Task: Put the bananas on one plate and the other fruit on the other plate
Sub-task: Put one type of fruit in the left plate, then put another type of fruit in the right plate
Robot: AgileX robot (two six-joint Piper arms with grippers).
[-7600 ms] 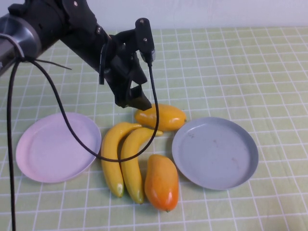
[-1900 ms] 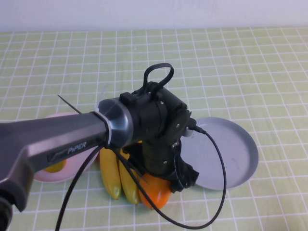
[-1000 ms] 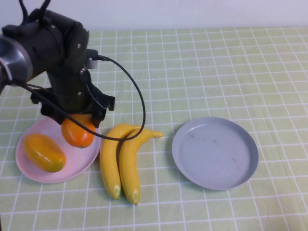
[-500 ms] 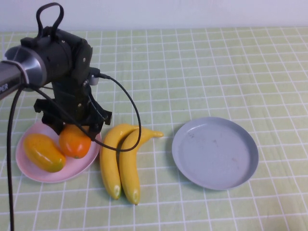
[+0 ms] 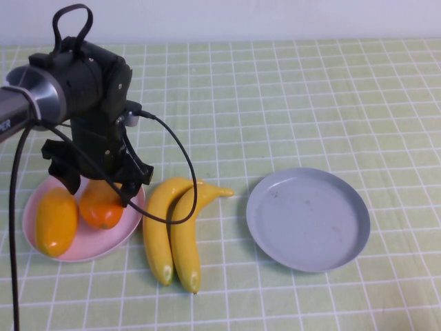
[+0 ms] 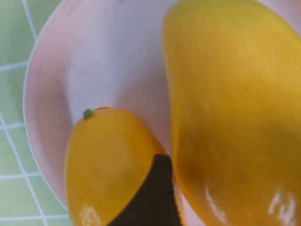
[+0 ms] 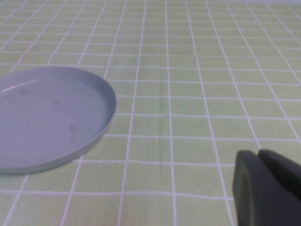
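Observation:
The pale pink plate [image 5: 120, 234] holds both mango-like fruits: the yellow-orange one [image 5: 55, 221] on its left side and the redder orange one [image 5: 101, 205] beside it. My left gripper [image 5: 100, 193] hangs right above the redder fruit, open, with its jaws straddling it. In the left wrist view one dark finger [image 6: 157, 197] sits between the yellow-orange fruit [image 6: 108, 165] and the redder one [image 6: 235, 117]. Two bananas [image 5: 171, 231] lie side by side on the cloth between the plates. The grey-blue plate [image 5: 308, 218] is empty. My right gripper [image 7: 268, 188] is shut, low beside the grey-blue plate [image 7: 47, 117].
A green checked cloth [image 5: 310, 103] covers the table. The left arm's black cable [image 5: 186, 172] loops down to the bananas' upper ends. The right arm is out of the high view.
My left gripper brought the redder fruit onto the pink plate, lowered it beside the yellow-orange one and opened. The yellow-orange fruit turned and slid toward the plate's left edge.

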